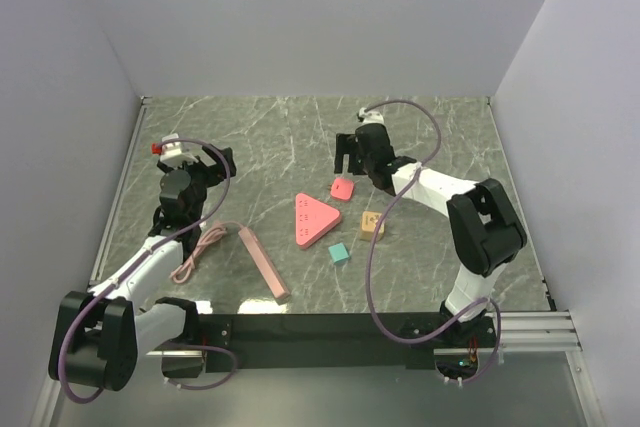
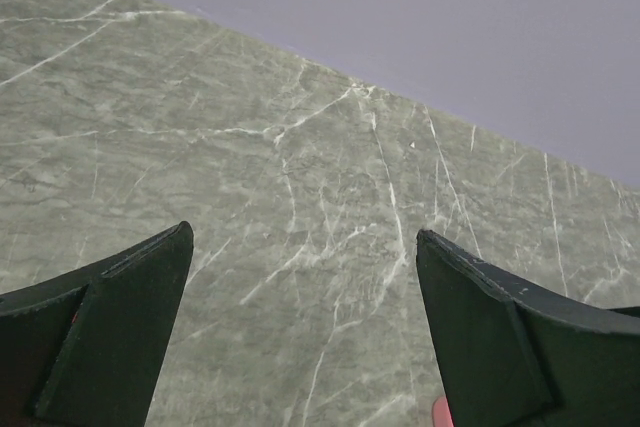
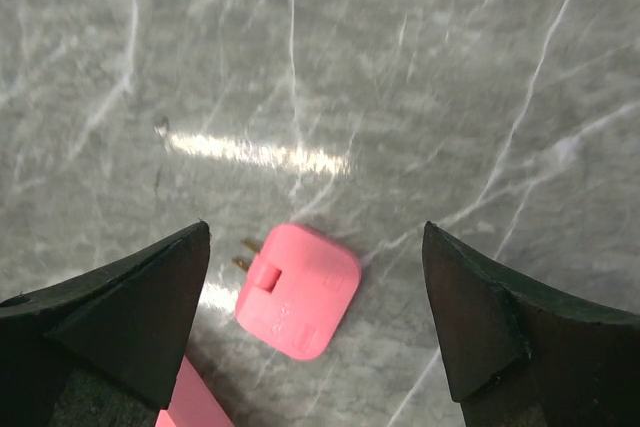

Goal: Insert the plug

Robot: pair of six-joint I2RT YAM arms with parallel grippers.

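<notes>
The plug [image 3: 298, 290] is a flat pink square with two brass prongs pointing left, and it lies on the marble table [image 3: 420, 77]. In the top view the plug [image 1: 342, 188] rests just beyond a pink triangular socket block [image 1: 312, 218]. My right gripper [image 3: 315, 232] hovers over the plug, open, with a finger on each side and not touching it. A corner of the pink block [image 3: 195, 402] shows by the left finger. My left gripper [image 1: 212, 160] hangs open at the table's left, and the left wrist view shows it [image 2: 304, 231] over bare marble.
A long pink bar [image 1: 264, 262] and a coiled pink cable [image 1: 200, 252] lie near the left arm. A wooden cube [image 1: 371, 226] and a small teal block [image 1: 339, 254] sit right of the triangle. Grey walls enclose the table.
</notes>
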